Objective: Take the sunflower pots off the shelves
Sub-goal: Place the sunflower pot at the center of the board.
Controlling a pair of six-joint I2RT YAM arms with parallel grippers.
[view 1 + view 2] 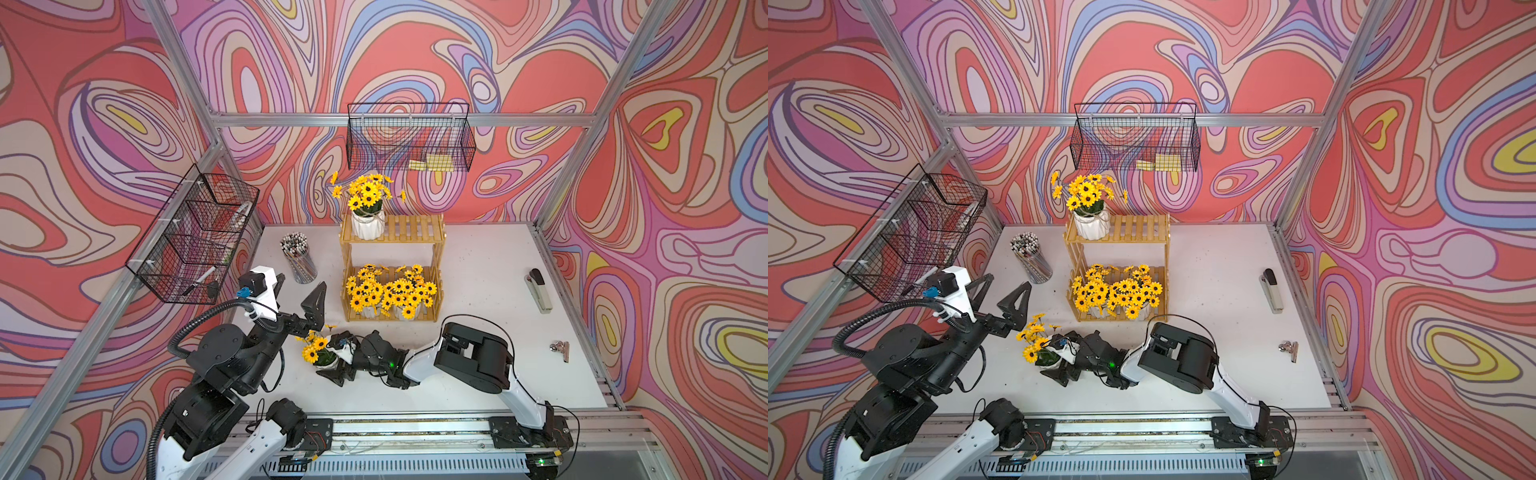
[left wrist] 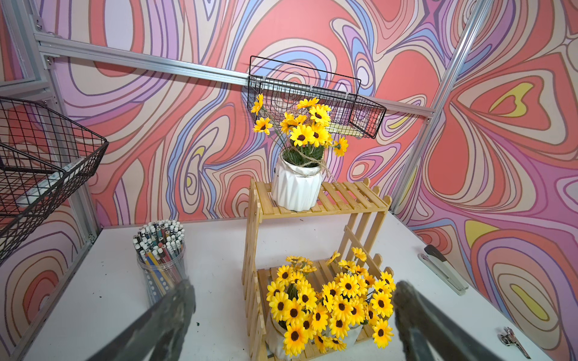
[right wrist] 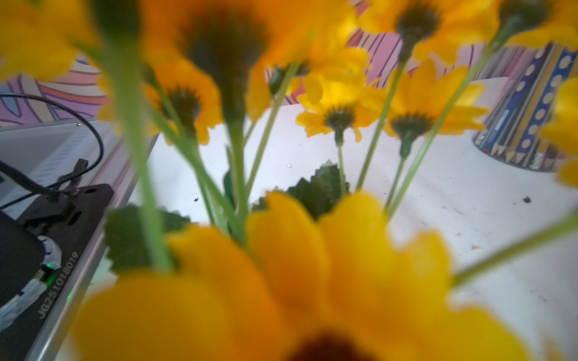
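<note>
Okay, quick tally from my end. One sunflower pot (image 1: 326, 362) is off the rack and down low at the near part of the white table (image 1: 478, 291), well clear of the shelves (image 1: 415, 226). The right gripper (image 1: 328, 355) is wrapped around it, one finger on each side of the white body. From a top view I can't tell whether those fingers are squeezing the pot or merely bracketing it, or whether its base is fully seated on the table. My right wrist camera is no help, mostly blurred yellow petals and green stems right up against the lens.

So that's one of four out, by my count. Three are left. The top-tier pot (image 1: 365, 224) stands upright at the left end of the upper slats, with the rest of that tier bare. On the bottom tier the two lower pots (image 1: 370, 309) (image 1: 405, 311) sit side by side, their blooms so mingled that they read as one yellow mass.

The left gripper (image 1: 303, 279) hovers above the table between the cup of pencils (image 1: 298, 257) and the rack, fingers spread as wide as they go and nothing in them. In its wrist view both tiers sit squarely ahead between the fingers. I'd reckon the job about a quarter done, with the crowded bottom pair looking the fiddlier pick.
</note>
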